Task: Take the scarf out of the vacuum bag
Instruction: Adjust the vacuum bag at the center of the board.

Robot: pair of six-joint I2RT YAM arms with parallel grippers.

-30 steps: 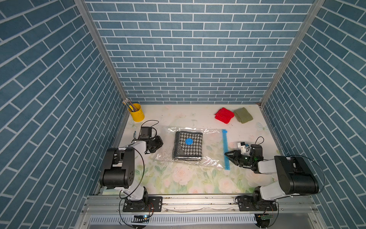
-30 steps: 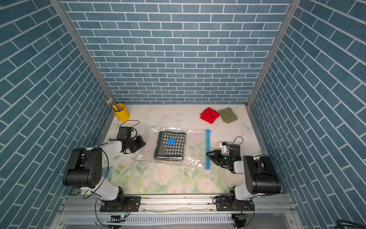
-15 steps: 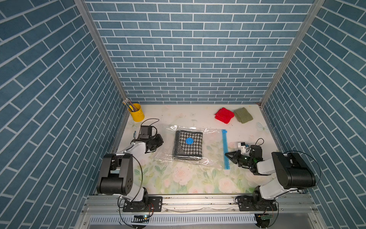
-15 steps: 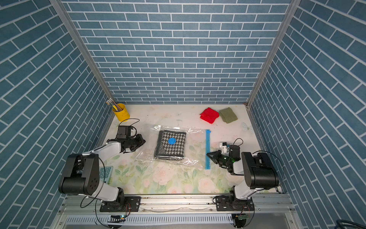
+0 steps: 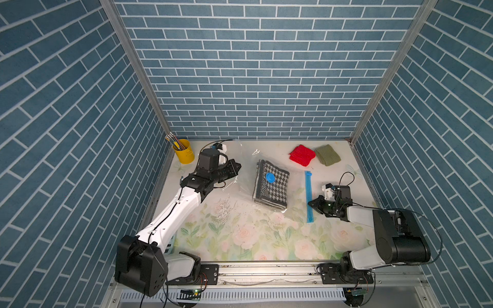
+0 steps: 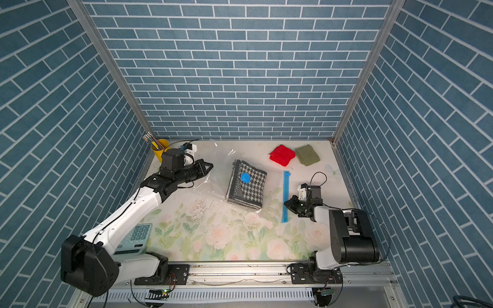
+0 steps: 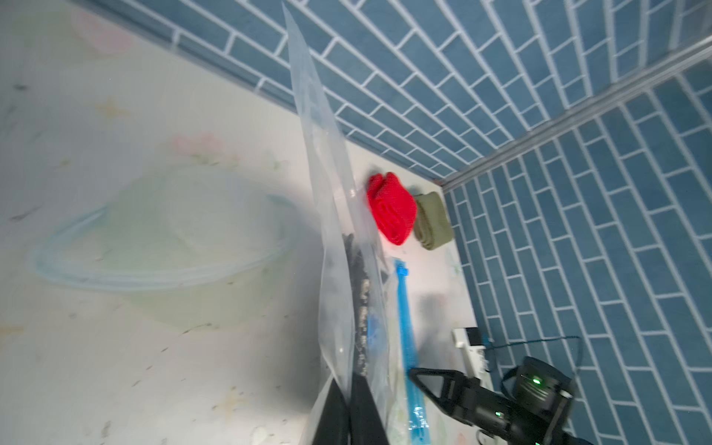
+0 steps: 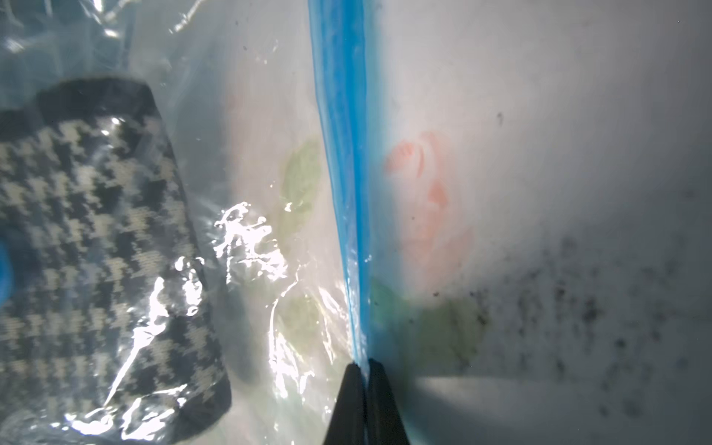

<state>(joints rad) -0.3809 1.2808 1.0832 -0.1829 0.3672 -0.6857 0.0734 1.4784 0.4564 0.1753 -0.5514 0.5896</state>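
A: Top views first. Recorded floral mat [image 5: 240,240] as surface, boxed by blue brick walls [image 5: 253,66] on three sides. Logged yellow cup [image 5: 184,156] at back left, red knit [image 5: 302,155] just beside olive knit [image 5: 327,155] at back right.
B: And the task items?
A: Found scarf [image 5: 272,188] folded inside vacuum bag [image 5: 296,192], mid-table, beneath valve cap [image 5: 270,178]. Saw left gripper [image 5: 238,167] raised at bag's left edge, right gripper [image 5: 310,204] low at zip strip [image 5: 308,192]. Spotted calculator [image 6: 136,236] in a top view, front left, partly under arm.
B: Left wrist?
A: Showed what top views could not: left gripper [image 7: 348,389] pinched shut on clear bag film, held up off mat. Also caught both knits and zip strip beyond.
B: Right wrist?
A: Showed right gripper [image 8: 364,366] clamped narrow on zip strip edge, tips together. Read scarf's houndstooth through glossy plastic, apart from strip; noted dark specks on mat.
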